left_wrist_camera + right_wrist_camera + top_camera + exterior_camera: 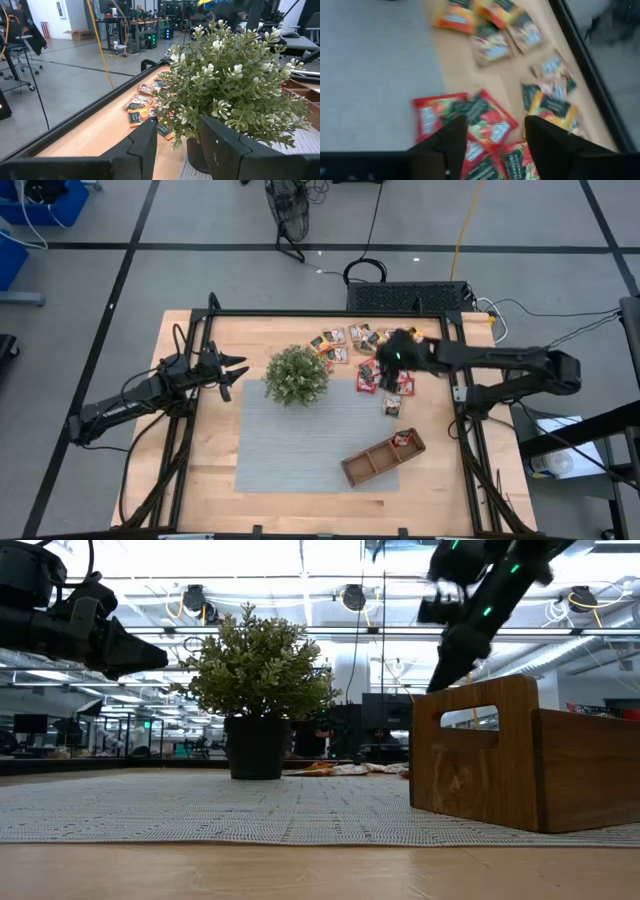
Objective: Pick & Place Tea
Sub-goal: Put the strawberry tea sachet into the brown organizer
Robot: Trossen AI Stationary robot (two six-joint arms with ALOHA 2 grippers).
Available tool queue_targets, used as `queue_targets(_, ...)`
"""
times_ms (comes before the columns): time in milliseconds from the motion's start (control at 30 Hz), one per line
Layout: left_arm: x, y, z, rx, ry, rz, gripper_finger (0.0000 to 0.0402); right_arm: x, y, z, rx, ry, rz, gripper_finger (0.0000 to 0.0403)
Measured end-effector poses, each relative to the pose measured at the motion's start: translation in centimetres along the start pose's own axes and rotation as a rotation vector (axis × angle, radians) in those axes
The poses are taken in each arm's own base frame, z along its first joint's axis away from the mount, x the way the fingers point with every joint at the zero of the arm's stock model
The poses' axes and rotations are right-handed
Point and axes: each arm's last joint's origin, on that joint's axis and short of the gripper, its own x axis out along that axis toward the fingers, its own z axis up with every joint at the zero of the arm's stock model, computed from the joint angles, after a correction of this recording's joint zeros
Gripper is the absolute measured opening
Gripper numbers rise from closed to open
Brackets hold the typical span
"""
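You have two arms, one plant (296, 375), one tray (383, 457) and a scatter of tea sachets (362, 340), too many and too overlapped to count exactly. Most of them lie on the bare wood at the table's (180, 470) far side, beside the plant, mostly red with some orange and green; one sachet (392, 404) lies apart at the right edge of the grey woven mat (290, 445).

The tray is brown wood, long, with three compartments. Its end compartment nearest the right arm holds a red sachet (403, 439); the other two look bare.

Your right gripper (492, 142) hangs over the red sachets with its fingers spread and nothing between them. Your left gripper (177, 137) waits near the plant on the left side, fingers parted, holding nothing.
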Motion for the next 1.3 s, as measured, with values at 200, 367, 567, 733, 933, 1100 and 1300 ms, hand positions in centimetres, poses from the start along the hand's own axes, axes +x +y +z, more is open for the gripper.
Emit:
queue_targets(200, 0.0, 0.0, 0.0, 0.0, 0.0, 0.001, 0.0147, 3.4, -4.0, -1.7, 0.311, 0.165, 0.116, 0.0216)
queue_targets(367, 0.0, 0.0, 0.0, 0.0, 0.0, 0.001, 0.0147, 5.0, -5.5, -2.6, 0.433, 0.225, 0.149, 0.0214)
queue_targets(567, 0.0, 0.0, 0.0, 0.0, 0.0, 0.0, 0.0147, 6.3, -5.9, -3.2, 0.539, 0.282, 0.191, 0.0212)
queue_targets(733, 0.0, 0.0, 0.0, 0.0, 0.0, 0.001, 0.0148, 7.3, -5.7, -3.6, 0.58, 0.316, 0.234, 0.0216)
queue_targets(933, 0.0, 0.0, 0.0, 0.0, 0.0, 0.0, 0.0147, 7.9, -5.7, -3.8, 0.584, 0.339, 0.233, 0.0213)
queue_targets(1100, 0.0, 0.0, 0.0, 0.0, 0.0, 0.0, 0.0147, 7.9, -5.7, -3.8, 0.584, 0.336, 0.233, 0.0215)
queue_targets(1300, 0.0, 0.0, 0.0, 0.0, 0.0, 0.001, 0.0147, 8.0, -5.7, -3.6, 0.582, 0.32, 0.232, 0.0215)
